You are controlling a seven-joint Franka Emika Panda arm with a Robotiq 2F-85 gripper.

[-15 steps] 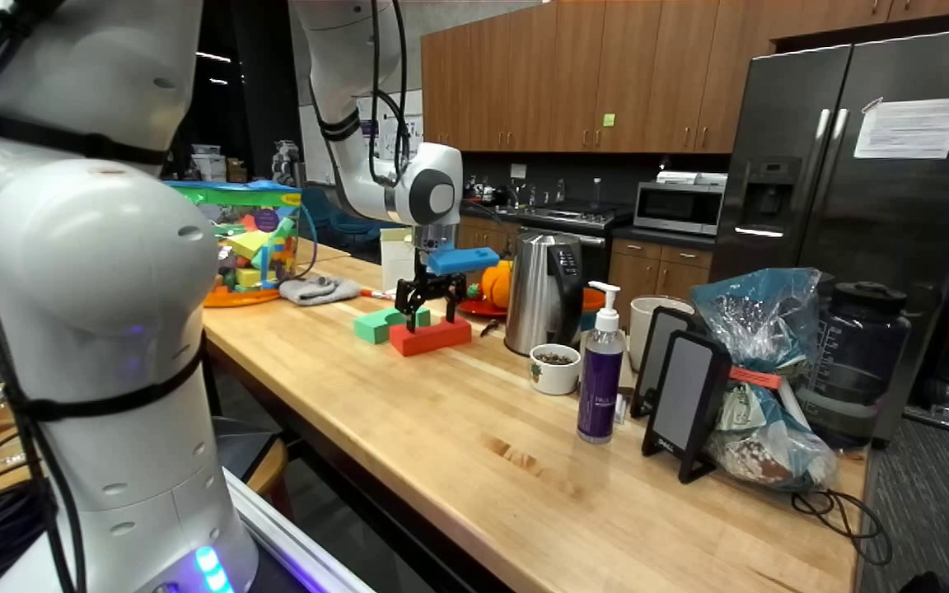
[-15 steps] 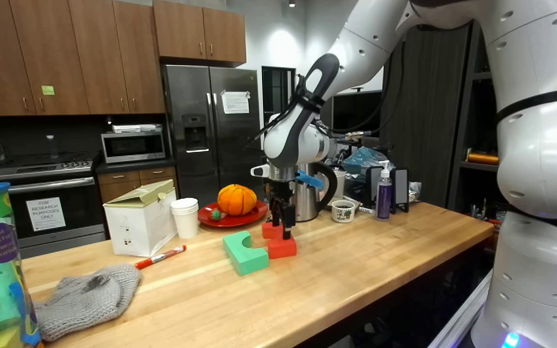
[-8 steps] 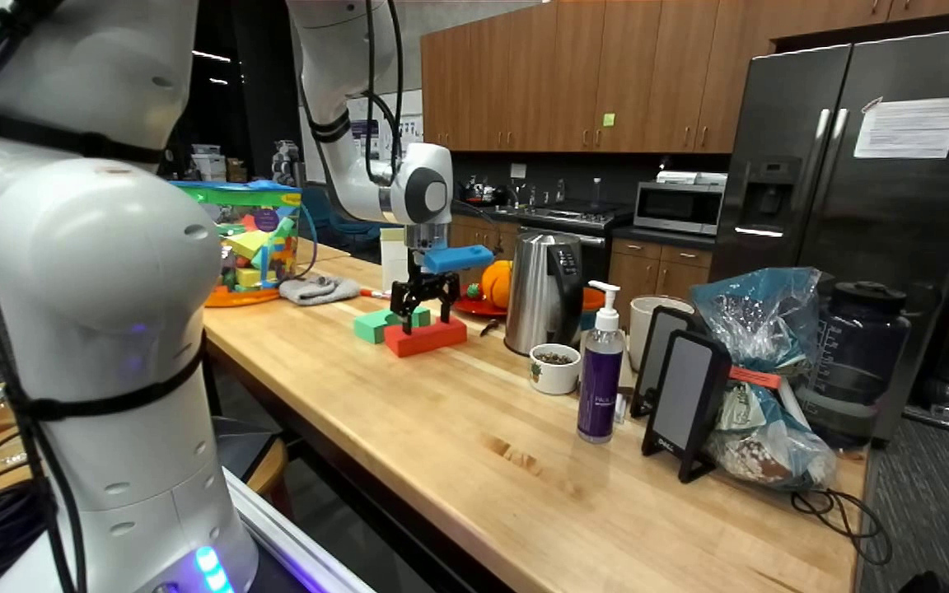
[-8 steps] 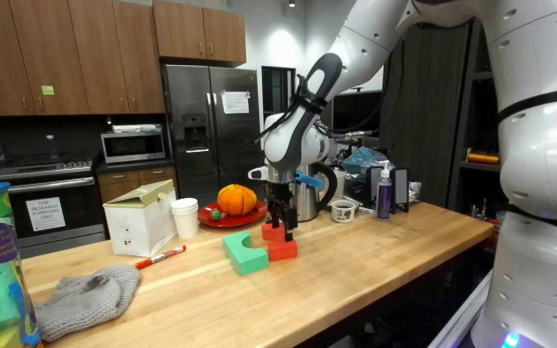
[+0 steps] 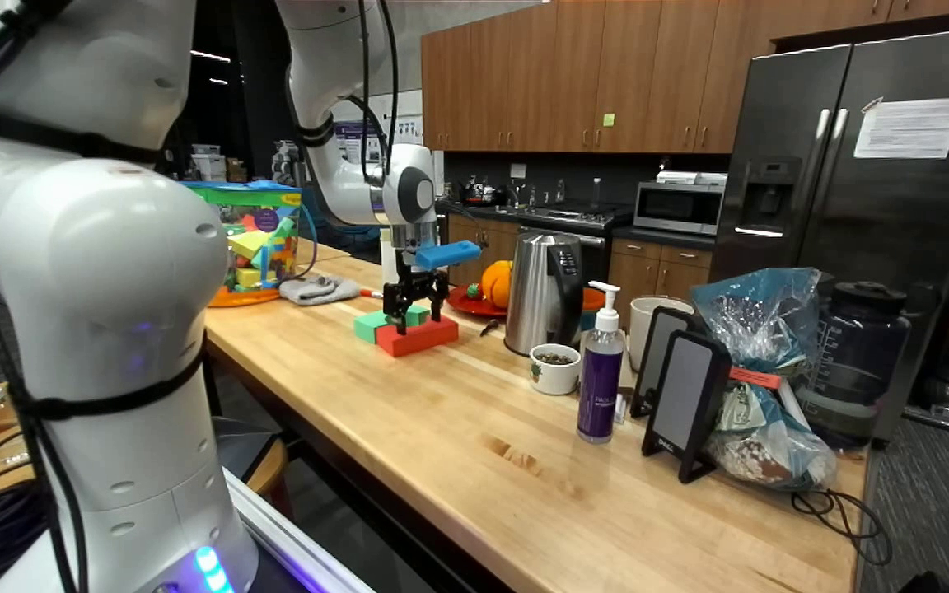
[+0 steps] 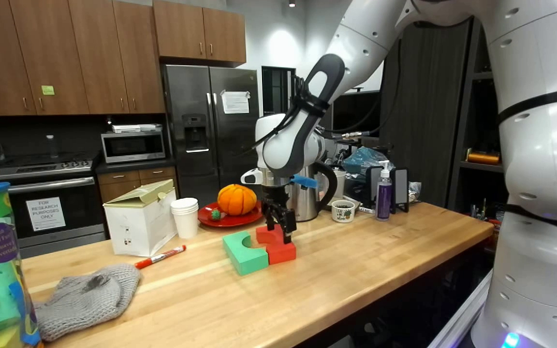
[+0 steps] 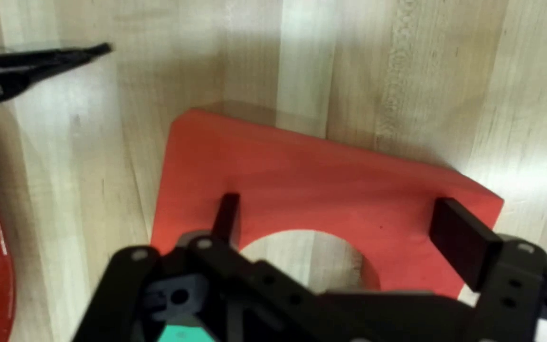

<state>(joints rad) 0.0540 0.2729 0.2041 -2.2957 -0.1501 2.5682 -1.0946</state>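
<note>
A red block [image 6: 281, 252] with a half-round cutout lies flat on the wooden table. Above it my gripper [image 6: 278, 233] points down, its jaws spread wide. In the wrist view both black fingers [image 7: 466, 242] come down onto the top face of the red block [image 7: 302, 166], apparently touching it, one on each side of the cutout; nothing is pinched between them. A green block [image 6: 247, 261] of like shape faces the red one. Their near ends appear to meet, while a small gap shows at the far ends. Only a corner of the green block [image 7: 185, 334] shows in the wrist view.
A red plate [image 6: 206, 221] with an orange pumpkin [image 6: 236, 199] and a steel kettle [image 5: 530, 288] stand close behind the blocks. Nearby are a small black clip [image 7: 22, 71], a white box [image 6: 138, 224], paper cups [image 6: 185, 220], a red marker [image 6: 160, 257] and a grey knit item [image 6: 90, 299].
My gripper and the red block have shifted together toward the green block, leftward in both exterior views, and the gap between blocks has narrowed. The green block has stayed put; the jaws remain spread.
</note>
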